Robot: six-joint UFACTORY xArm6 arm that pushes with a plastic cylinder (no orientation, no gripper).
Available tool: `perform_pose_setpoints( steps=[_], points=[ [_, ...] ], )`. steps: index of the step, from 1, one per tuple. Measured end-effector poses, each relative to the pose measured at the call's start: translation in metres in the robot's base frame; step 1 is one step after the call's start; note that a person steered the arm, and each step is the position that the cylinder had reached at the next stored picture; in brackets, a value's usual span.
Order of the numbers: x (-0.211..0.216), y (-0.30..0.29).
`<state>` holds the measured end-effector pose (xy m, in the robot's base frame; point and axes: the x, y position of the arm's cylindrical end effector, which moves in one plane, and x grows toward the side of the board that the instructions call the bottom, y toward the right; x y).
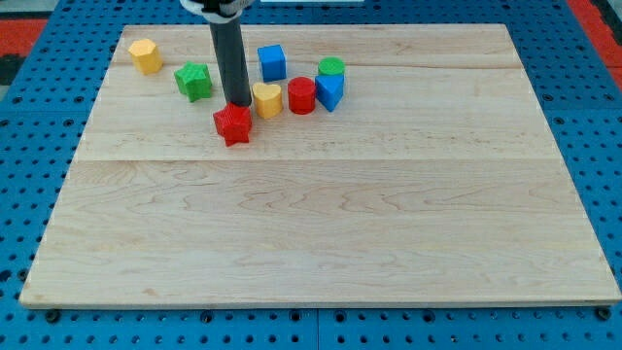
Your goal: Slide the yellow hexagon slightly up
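No writing shows anywhere. Nearest, the red star [232, 124] sits with my tip [237, 104] at its top edge, seemingly touching; the bare rod grasps nothing. Just right lie the yellow heart [267, 99], red cylinder [301, 95] and a blue block [329, 91]. Farther: green star [193, 81], blue cube [272, 62], green cylinder [331, 66]. The yellow hexagon [146, 55] rests at the board's [321, 224] top-left corner, well apart from the tip.

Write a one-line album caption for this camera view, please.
My tip rests just above the red star, far right of the yellow hexagon waiting at the board's top-left.
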<state>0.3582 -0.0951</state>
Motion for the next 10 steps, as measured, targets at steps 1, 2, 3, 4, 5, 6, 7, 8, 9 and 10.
perform_pose_setpoints(
  steps=[1, 2, 3, 4, 5, 6, 7, 8, 9, 10],
  points=[
    [-0.026, 0.000],
    [-0.055, 0.000],
    [-0.082, 0.001],
    [-0.091, 0.032],
    [-0.071, 0.040],
    [-0.060, 0.040],
    [-0.047, 0.043],
    [-0.056, 0.054],
    [-0.093, 0.070],
    [-0.104, 0.079]
  ],
)
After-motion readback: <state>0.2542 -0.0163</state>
